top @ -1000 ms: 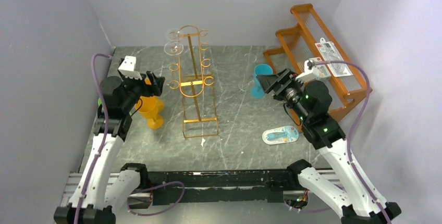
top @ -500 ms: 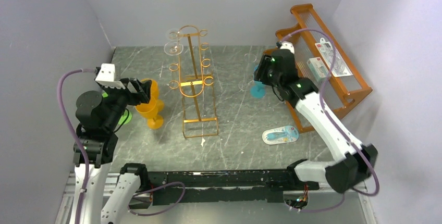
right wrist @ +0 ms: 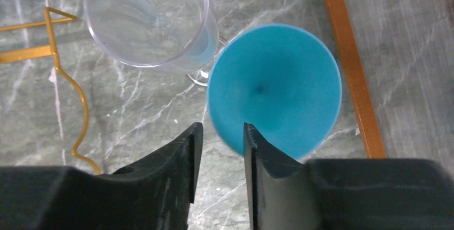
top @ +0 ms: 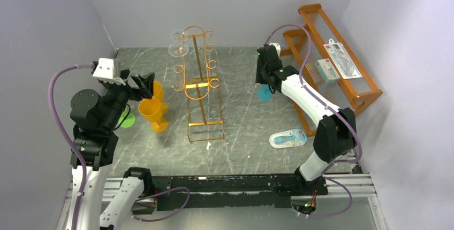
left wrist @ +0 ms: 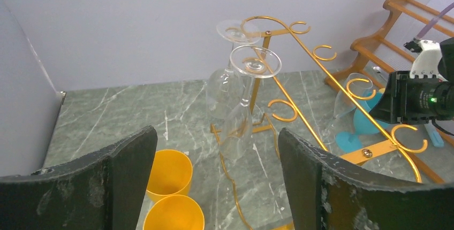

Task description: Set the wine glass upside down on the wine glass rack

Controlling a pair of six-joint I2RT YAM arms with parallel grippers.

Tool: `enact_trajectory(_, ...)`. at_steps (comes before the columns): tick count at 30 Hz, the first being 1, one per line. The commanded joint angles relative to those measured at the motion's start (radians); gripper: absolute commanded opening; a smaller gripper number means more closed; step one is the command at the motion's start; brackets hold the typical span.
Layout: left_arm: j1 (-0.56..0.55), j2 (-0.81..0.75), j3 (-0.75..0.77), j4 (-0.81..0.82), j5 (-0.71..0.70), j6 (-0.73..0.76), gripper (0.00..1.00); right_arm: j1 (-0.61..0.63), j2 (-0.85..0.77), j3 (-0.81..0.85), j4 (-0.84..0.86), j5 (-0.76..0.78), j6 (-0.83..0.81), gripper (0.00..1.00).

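Observation:
The golden wire wine glass rack [top: 198, 80] stands mid-table; it also shows in the left wrist view [left wrist: 300, 64]. Two clear glasses [left wrist: 250, 75] hang upside down from its upper left hooks. Another clear wine glass [right wrist: 147, 21] stands upright on the table, touching a blue goblet [right wrist: 274, 88]. My right gripper [right wrist: 222, 128] points down above them, jaws slightly apart and empty, its right fingertip over the goblet's rim. In the top view it [top: 260, 82] sits right of the rack. My left gripper [left wrist: 216, 132] [top: 142, 83] is wide open and empty, left of the rack.
Two yellow goblets [top: 152, 107] stand below my left gripper. An orange stepped shelf [top: 332, 53] with packaged items is at the back right. A blue packaged item [top: 288, 138] lies front right. A green object [top: 127, 119] lies at the left.
My right arm has come down, and its gripper now points down over the blue goblet and clear glass. My left arm has drawn back leftward and risen.

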Motion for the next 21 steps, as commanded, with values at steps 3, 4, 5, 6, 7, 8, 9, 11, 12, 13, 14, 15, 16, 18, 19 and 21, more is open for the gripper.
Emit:
enact_trajectory(3, -0.010, 0.013, 0.021, 0.019, 0.013, 0.022, 0.88, 0.000, 0.054, 0.008, 0.008, -0.017, -0.048, 0.28)
enact_trajectory(4, -0.012, 0.013, 0.020, 0.022, 0.017, 0.017, 0.88, 0.000, 0.053, 0.007, 0.006, -0.028, -0.047, 0.23)
enact_trajectory(5, -0.011, 0.014, 0.019, 0.025, 0.025, 0.011, 0.88, 0.001, 0.050, 0.004, 0.005, -0.037, -0.046, 0.20)
enact_trajectory(6, -0.010, 0.014, 0.019, 0.028, 0.031, 0.008, 0.88, 0.002, 0.044, -0.001, 0.005, -0.044, -0.047, 0.17)
enact_trajectory(7, -0.010, 0.017, 0.020, 0.029, 0.036, 0.004, 0.88, 0.001, 0.034, -0.008, 0.004, -0.052, -0.045, 0.13)
enact_trajectory(8, -0.010, 0.019, 0.024, 0.029, 0.040, 0.001, 0.88, 0.002, 0.024, -0.015, 0.003, -0.057, -0.045, 0.09)
enact_trajectory(9, -0.012, 0.021, 0.028, 0.028, 0.045, -0.001, 0.88, 0.004, 0.014, -0.020, 0.001, -0.065, -0.046, 0.05)
enact_trajectory(11, -0.011, 0.026, 0.037, 0.027, 0.056, -0.006, 0.88, 0.008, -0.012, -0.030, -0.005, -0.085, -0.042, 0.00)
enact_trajectory(12, -0.011, 0.029, 0.042, 0.027, 0.060, -0.009, 0.88, 0.010, -0.026, -0.038, -0.005, -0.102, -0.038, 0.00)
enact_trajectory(13, -0.011, 0.029, 0.047, 0.029, 0.065, -0.013, 0.88, 0.013, -0.044, -0.045, -0.004, -0.121, -0.037, 0.00)
enact_trajectory(14, -0.010, 0.029, 0.052, 0.031, 0.069, -0.017, 0.88, 0.016, -0.064, -0.051, -0.003, -0.141, -0.033, 0.00)
enact_trajectory(15, -0.011, 0.030, 0.055, 0.031, 0.073, -0.022, 0.88, 0.018, -0.087, -0.059, 0.003, -0.160, -0.030, 0.00)
enact_trajectory(16, -0.010, 0.029, 0.061, 0.033, 0.076, -0.029, 0.88, 0.022, -0.111, -0.066, 0.010, -0.181, -0.029, 0.00)
enact_trajectory(18, -0.010, 0.030, 0.073, 0.038, 0.093, -0.045, 0.88, 0.027, -0.172, -0.084, 0.034, -0.233, -0.022, 0.00)
enact_trajectory(19, -0.011, 0.029, 0.077, 0.043, 0.109, -0.049, 0.88, 0.028, -0.206, -0.097, 0.054, -0.259, -0.015, 0.00)
enact_trajectory(21, -0.011, 0.030, 0.091, 0.053, 0.139, -0.064, 0.88, 0.027, -0.290, -0.131, 0.110, -0.306, 0.009, 0.00)
